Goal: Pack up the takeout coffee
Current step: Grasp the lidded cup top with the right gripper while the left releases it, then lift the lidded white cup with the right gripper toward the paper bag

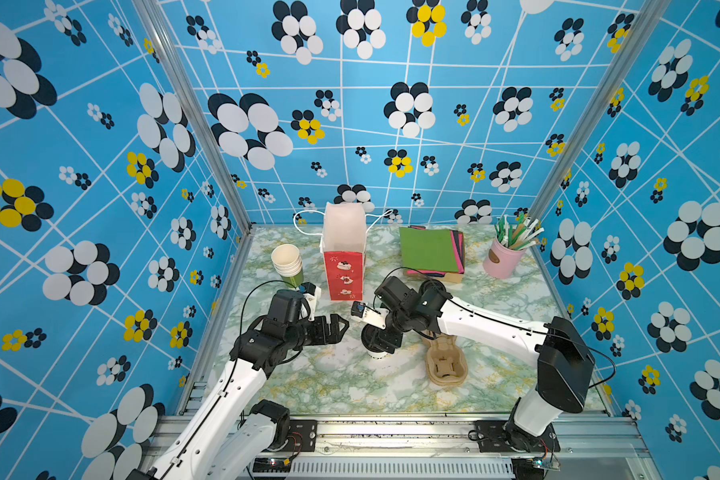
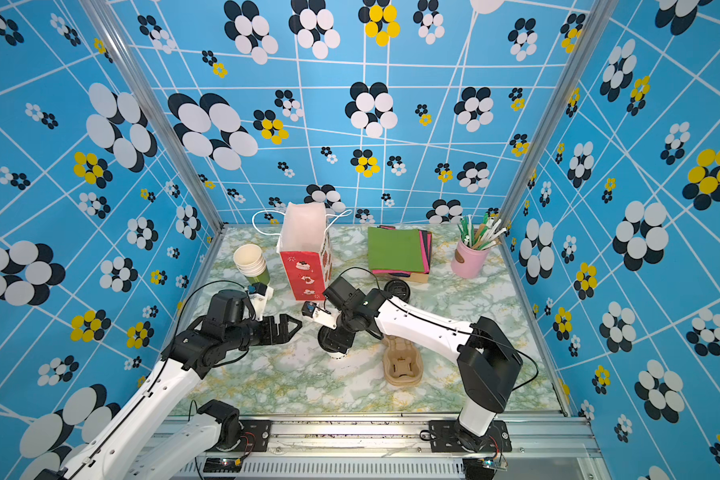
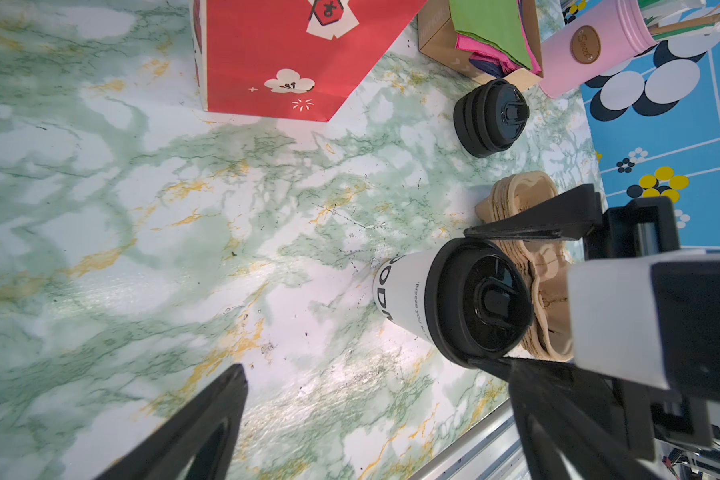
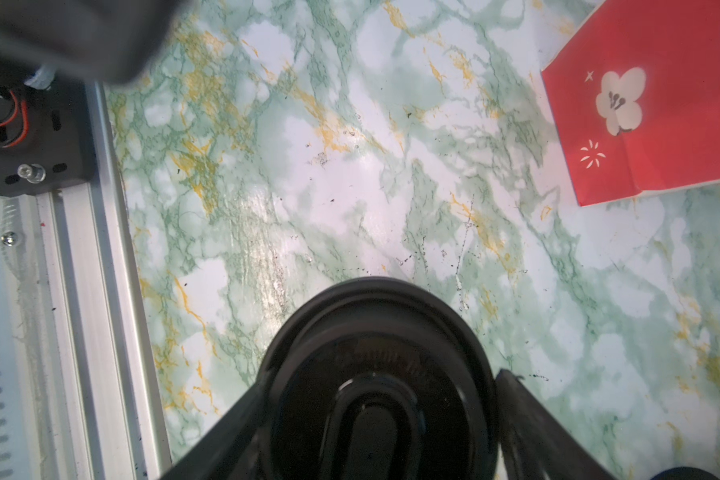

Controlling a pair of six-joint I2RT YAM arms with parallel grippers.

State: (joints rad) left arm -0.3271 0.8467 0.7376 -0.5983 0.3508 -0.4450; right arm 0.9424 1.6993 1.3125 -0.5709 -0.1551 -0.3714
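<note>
Both top views: I see the takeout coffee (image 1: 378, 354) upright on the table (image 1: 308, 382), at 5 o'clock from the red paper bag (image 1: 344, 274).
Top views, left gripper (image 1: 342, 328): fingers spread, empty, at 9 o'clock from the coffee.
Left wrist view: black sip lid (image 3: 483, 301) seated on the coffee.
Right wrist view: right gripper (image 4: 381, 378) clasps the lid's rim from both sides.

The marbled table (image 1: 350, 386) bears stacked cups (image 1: 287, 259), a red bag (image 1: 344, 266), napkins (image 1: 431, 249), a pink straw tin (image 1: 501, 257), black lids (image 3: 489, 118), cardboard carriers (image 1: 447, 365) and the takeout coffee (image 3: 404, 291).
</note>
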